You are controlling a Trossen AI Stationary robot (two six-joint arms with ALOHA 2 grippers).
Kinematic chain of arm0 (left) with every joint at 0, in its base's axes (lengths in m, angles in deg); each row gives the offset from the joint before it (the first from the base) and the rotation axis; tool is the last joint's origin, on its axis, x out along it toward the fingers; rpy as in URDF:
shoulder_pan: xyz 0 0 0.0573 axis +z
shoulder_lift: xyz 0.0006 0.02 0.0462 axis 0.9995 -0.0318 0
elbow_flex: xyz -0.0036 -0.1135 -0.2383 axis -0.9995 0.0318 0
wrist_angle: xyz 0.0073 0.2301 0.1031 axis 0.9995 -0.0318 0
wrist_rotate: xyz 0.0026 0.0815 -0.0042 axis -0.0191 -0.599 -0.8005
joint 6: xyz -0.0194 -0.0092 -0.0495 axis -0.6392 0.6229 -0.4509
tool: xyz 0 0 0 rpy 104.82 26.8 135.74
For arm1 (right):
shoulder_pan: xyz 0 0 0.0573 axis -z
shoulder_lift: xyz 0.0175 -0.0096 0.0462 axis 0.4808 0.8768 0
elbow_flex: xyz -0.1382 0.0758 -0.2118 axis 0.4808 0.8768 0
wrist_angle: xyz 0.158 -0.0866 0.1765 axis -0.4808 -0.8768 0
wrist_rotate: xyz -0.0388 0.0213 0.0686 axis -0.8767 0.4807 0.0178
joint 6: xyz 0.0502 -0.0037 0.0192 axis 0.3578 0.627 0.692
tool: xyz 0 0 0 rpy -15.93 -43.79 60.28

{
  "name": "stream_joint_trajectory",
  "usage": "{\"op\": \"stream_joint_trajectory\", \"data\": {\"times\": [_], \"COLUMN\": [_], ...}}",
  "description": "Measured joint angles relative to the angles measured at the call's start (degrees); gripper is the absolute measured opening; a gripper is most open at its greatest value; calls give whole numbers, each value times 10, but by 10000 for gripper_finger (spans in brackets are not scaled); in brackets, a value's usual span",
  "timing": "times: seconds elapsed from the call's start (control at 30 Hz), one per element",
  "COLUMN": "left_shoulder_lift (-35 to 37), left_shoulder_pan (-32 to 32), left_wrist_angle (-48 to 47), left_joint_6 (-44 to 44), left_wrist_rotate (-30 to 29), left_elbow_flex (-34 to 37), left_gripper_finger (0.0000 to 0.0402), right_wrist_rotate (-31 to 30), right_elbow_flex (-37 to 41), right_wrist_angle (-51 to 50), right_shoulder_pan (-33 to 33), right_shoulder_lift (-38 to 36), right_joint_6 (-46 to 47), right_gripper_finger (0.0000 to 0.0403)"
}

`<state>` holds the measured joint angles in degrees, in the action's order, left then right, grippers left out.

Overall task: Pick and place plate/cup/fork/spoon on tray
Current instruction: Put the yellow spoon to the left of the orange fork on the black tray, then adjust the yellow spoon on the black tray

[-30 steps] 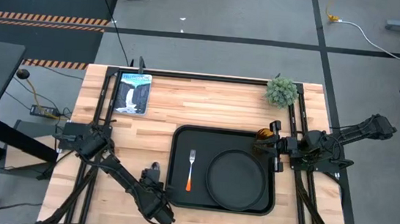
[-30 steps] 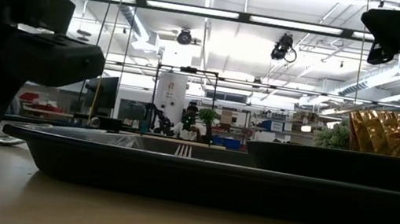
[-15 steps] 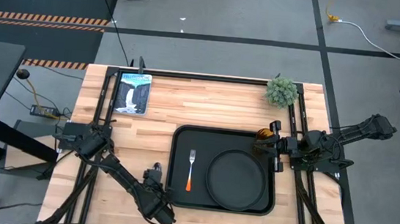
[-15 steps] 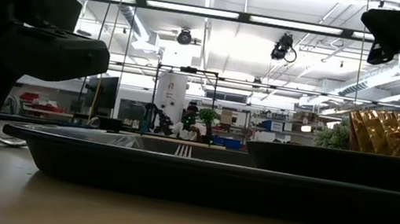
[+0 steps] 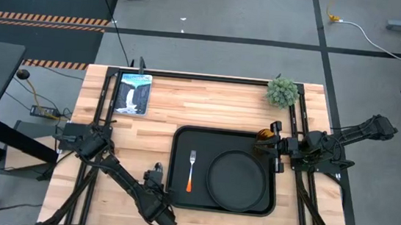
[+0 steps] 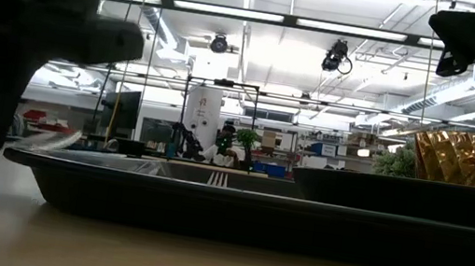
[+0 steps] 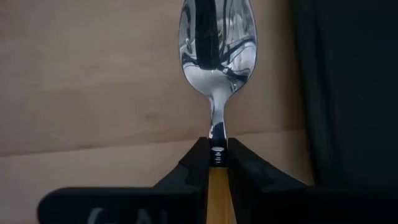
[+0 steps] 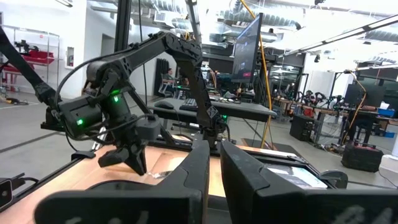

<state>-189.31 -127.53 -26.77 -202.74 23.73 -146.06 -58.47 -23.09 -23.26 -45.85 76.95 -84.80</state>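
The black tray (image 5: 183, 144) lies mid-table. On it are the round black plate (image 5: 237, 180), the fork (image 5: 191, 171) with its reddish handle toward the near edge, and the amber cup (image 5: 265, 138) in the far right corner. My left gripper (image 5: 156, 175) is just left of the tray's near left corner, shut on the spoon (image 7: 217, 37); the spoon's silver bowl points away from the fingers. My right gripper (image 5: 278, 144) hovers above the tray's right rim beside the cup. It is shut, holds nothing and points across the table (image 8: 214, 168). My left gripper pinches the spoon between its two fingers where the silver neck meets the orange-yellow handle (image 7: 216, 154). The handle (image 7: 217, 193) runs back between the fingers, which lie along the spoon. The bowl sticks out in front, raised off the wood (image 6: 58, 136).
A small potted plant (image 5: 282, 91) stands at the far right corner of the wooden table (image 5: 208, 109). A picture card (image 5: 133, 93) lies at the far left. Bare wood lies left of the tray and behind it.
My left gripper has risen a little beside the tray's left rim with the spoon. The spoon's bowl, which lay on the wood, is now lifted off it. The right arm has kept still.
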Motion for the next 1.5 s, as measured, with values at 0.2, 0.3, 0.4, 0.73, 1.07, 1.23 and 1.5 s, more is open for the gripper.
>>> {"op": "stream_joint_trajectory", "data": {"times": [0.2,0.3,0.4,0.73,1.07,1.23,1.5], "left_shoulder_lift": [0,0,0,0,0,-7,-46], "left_shoulder_pan": [0,7,24,113,148,148,167], "left_wrist_angle": [-88,-102,-107,-33,40,97,134], "left_joint_6": [-24,-28,-18,105,201,219,220], "left_wrist_rotate": [-33,-81,-122,-161,-109,-120,-89], "left_elbow_flex": [-55,-80,-93,-94,-93,-92,-92], "left_gripper_finger": [41,41,41,40,26,46,96], "right_wrist_rotate": [0,0,0,0,0,0,0], "right_elbow_flex": [0,0,0,0,0,0,0], "right_wrist_angle": [0,0,0,0,0,0,0], "right_shoulder_pan": [0,0,0,0,0,0,0], "right_shoulder_lift": [0,0,0,0,0,0,0], "right_joint_6": [0,0,0,0,0,0,0], "right_gripper_finger": [45,45,45,45,45,45,45]}}
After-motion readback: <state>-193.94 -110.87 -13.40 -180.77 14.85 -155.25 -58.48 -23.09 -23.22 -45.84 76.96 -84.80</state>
